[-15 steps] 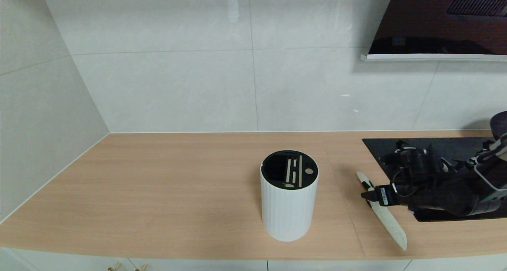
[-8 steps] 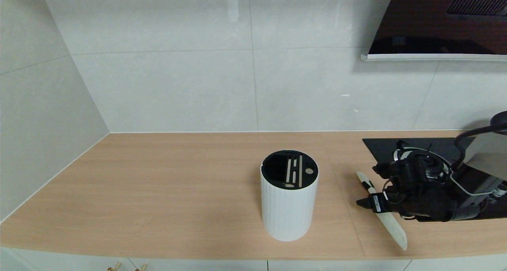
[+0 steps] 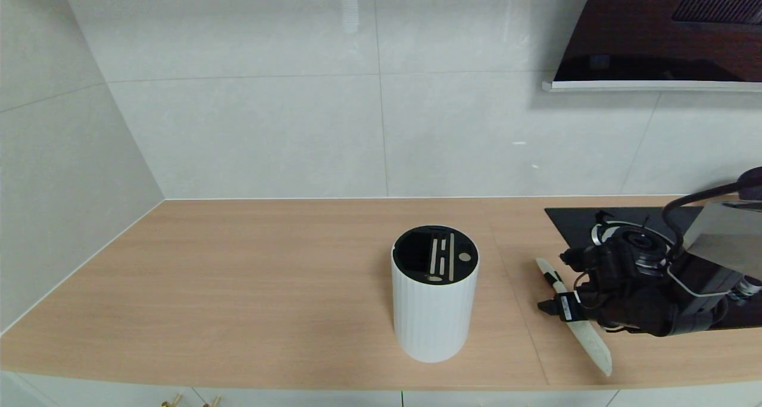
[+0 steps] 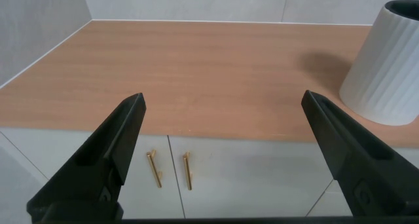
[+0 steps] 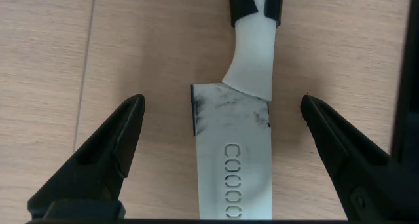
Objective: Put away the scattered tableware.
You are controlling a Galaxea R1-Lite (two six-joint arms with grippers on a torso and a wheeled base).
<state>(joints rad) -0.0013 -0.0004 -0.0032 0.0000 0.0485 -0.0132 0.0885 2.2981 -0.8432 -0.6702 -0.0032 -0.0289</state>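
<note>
Knife (image 3: 586,335) and holder (image 3: 434,312) both rest on your wooden tabletop (image 3: 268,288), whose right end carries a black cooktop (image 3: 571,222). You have the white ribbed holder standing upright mid-tabletop, black slotted top facing up. To its right the white knife lies flat beside the cooktop, handle toward the wall. Your right claw (image 5: 221,103) hangs open over it, a finger either side of the blade's heel, clear of it. Your left claw (image 4: 222,99) is open too, held back short of the tabletop's front edge.
</note>
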